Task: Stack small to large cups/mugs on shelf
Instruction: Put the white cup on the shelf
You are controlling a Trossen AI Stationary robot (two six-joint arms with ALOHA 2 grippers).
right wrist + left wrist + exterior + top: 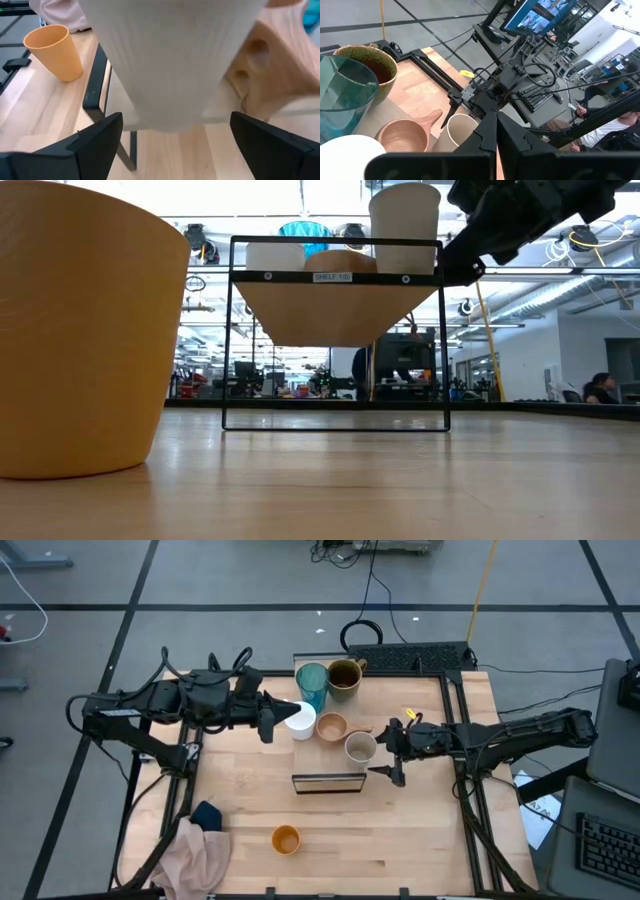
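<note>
The shelf (pixel 328 782) lies along the middle of the table. On its top stand the teal tumbler (pixel 312 686), the olive mug (pixel 344 675), the white mug (pixel 300 721), the tan handled cup (pixel 332 727) and the small beige cup (pixel 360 747). The orange cup (pixel 286 839) stands on the table near the front edge. My left gripper (pixel 272 720) is shut, just left of and above the white mug (pixel 345 155). My right gripper (pixel 388 752) is open; its fingers stand on either side of the beige cup (pixel 170 60) without touching it.
A pink and dark-blue bundle of cloth (pixel 200 852) lies at the table's near left corner. A black keyboard (pixel 410 658) sits at the far edge. The orange cup (pixel 80 330) stands close in front of the low camera. People sit in the room beyond.
</note>
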